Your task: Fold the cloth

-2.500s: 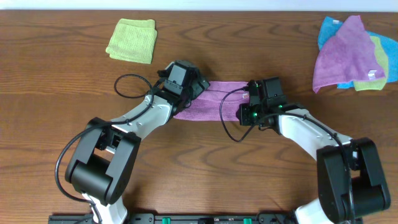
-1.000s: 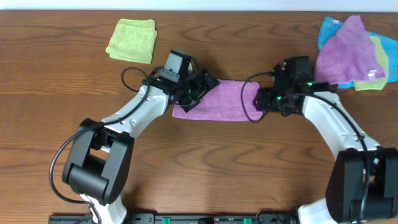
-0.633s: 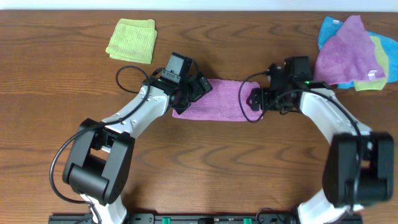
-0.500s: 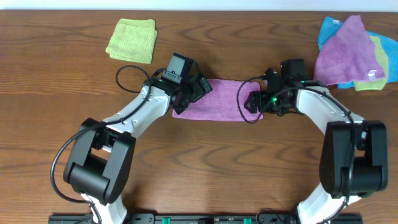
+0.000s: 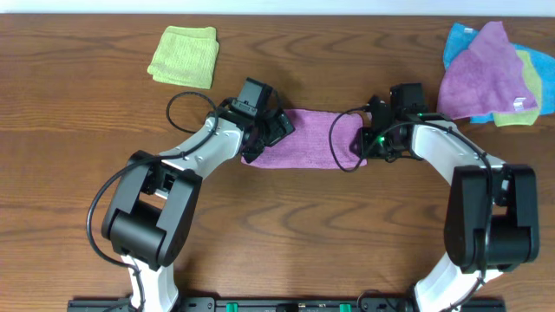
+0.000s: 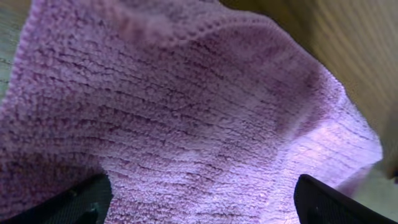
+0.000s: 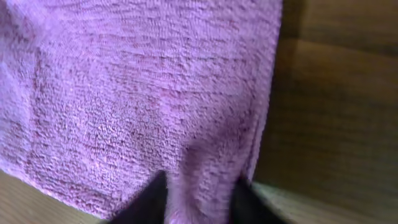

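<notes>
Middle of the overhead view, on the brown wooden table: the cloth, pinkish-purple, folded into a flat strip running left to right. Flanked by the left gripper over its left end and the right gripper over its right end.

Left gripper spread wide, holding nothing. In the left wrist view, dark fingertips far apart in the two bottom corners, with fuzzy cloth filling nearly all the frame between and above them. Bare wood mainly in the upper right corner there.

Right gripper drawn together, pinching the cloth close to its right edge. In the right wrist view, two dark fingers at the bottom edge, with a small raised ridge of cloth squeezed between them. Hemmed edge of the cloth running down just right of the fingers, bare wood beyond it.

Upper left of the overhead view: a folded lime-green towel, well apart from the cloth. Upper right corner: a loose heap of towels, purple over blue and green.
</notes>
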